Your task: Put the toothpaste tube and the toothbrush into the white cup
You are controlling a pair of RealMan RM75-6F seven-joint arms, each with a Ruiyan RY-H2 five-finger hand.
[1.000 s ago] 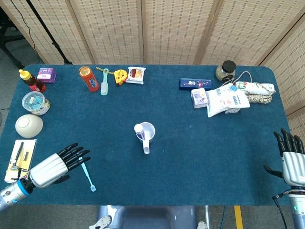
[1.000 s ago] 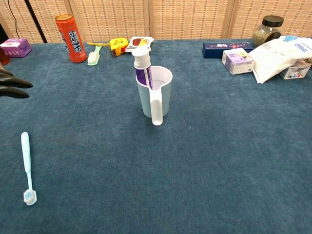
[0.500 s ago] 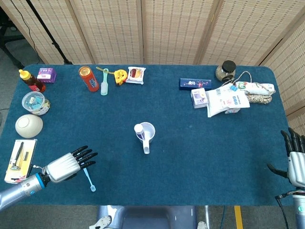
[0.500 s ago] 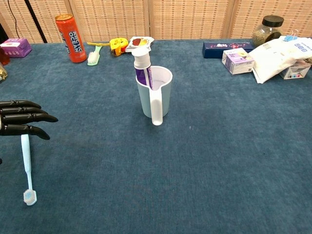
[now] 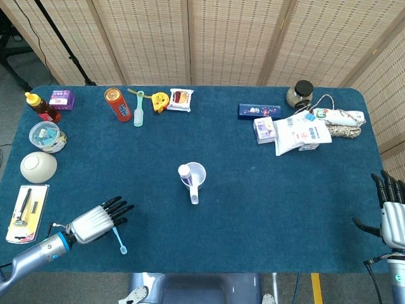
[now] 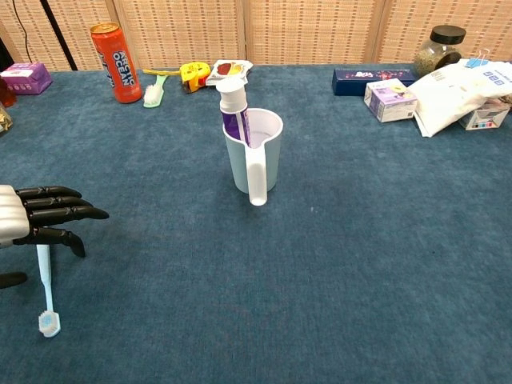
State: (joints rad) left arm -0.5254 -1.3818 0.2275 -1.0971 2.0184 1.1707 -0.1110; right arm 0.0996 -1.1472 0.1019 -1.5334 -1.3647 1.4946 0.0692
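The white cup (image 5: 195,175) (image 6: 256,156) stands upright mid-table, handle toward me. The toothpaste tube (image 5: 184,172) (image 6: 233,108) stands inside it, white cap sticking up on the left. A light blue toothbrush (image 5: 118,239) (image 6: 45,286) lies flat near the front left edge, bristle head toward me. My left hand (image 5: 98,220) (image 6: 36,218) hovers over the brush's handle end with its dark fingers stretched out and apart, holding nothing. My right hand (image 5: 393,212) stays at the far right table edge, fingers extended, empty.
Along the back stand an orange can (image 5: 118,104), a green brush (image 5: 138,114), snack packets (image 5: 180,99), boxes and bags (image 5: 297,132) and a jar (image 5: 301,93). At the left sit a bowl (image 5: 38,166), a tub (image 5: 47,136) and a tray (image 5: 26,212).
My left hand has sunk lower over the toothbrush handle. The right hand slid slightly outward. Cup, tube and brush have not moved.
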